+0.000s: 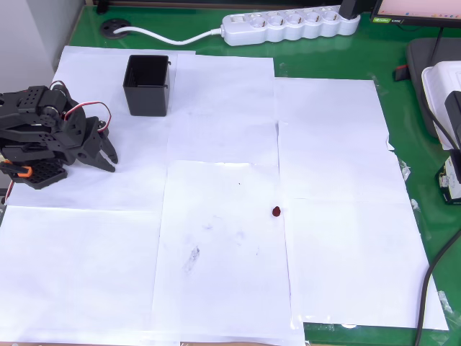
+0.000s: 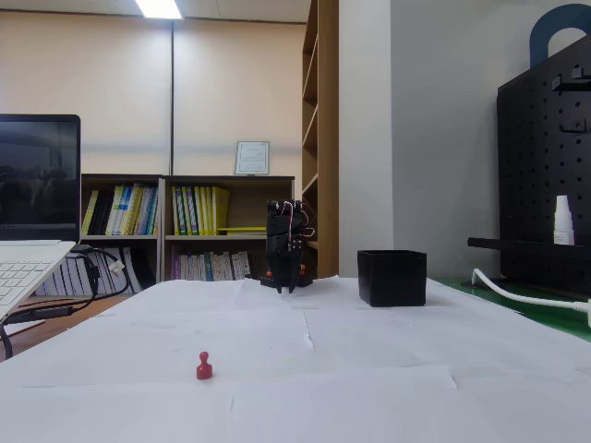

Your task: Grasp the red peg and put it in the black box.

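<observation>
Table (image 1: 331, 65) is green, covered w/ white paper sheets (image 1: 216, 238) taped edge to edge. Arm (image 1: 43, 133) sits folded at left edge in overhead view; in fixed view it's at the far end, centre. Gripper (image 1: 109, 155) points right, tips low over the paper, jaws look nearly closed w/ nothing between them, though it's small and hard to be sure. Power strip (image 1: 288, 25) w/ white cable runs along top edge, off the paper. Laptop (image 2: 28, 268) at left in fixed view. Box (image 1: 147, 85) stands upright, open top, just above-right of gripper in overhead view, apart from it. Peg (image 1: 276, 211) stands upright alone mid-paper, well apart from gripper and box; bare paper between peg and gripper.
</observation>
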You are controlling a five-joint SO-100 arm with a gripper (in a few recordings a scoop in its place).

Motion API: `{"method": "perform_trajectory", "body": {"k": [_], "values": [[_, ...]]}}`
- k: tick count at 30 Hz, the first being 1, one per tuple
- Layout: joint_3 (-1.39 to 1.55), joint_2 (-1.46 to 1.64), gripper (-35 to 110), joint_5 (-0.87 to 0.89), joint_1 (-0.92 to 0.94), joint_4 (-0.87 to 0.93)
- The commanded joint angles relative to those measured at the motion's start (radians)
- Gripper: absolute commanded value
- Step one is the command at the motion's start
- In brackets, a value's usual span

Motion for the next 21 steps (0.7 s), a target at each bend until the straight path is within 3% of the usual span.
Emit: {"method": "perform_trajectory", "body": {"k": [1,9,11,15,21], "values": [[0.021,-0.014,4,-0.066,0.035,0.087],[0.021,-0.014,7,-0.071,0.074,0.087],[0.021,-0.017,0,-0.077,0.077,0.092],[0.023,-0.017,0,-0.138,0.147,0.051],[0.247,-0.017,0,-0.222,0.276,0.074]]}}
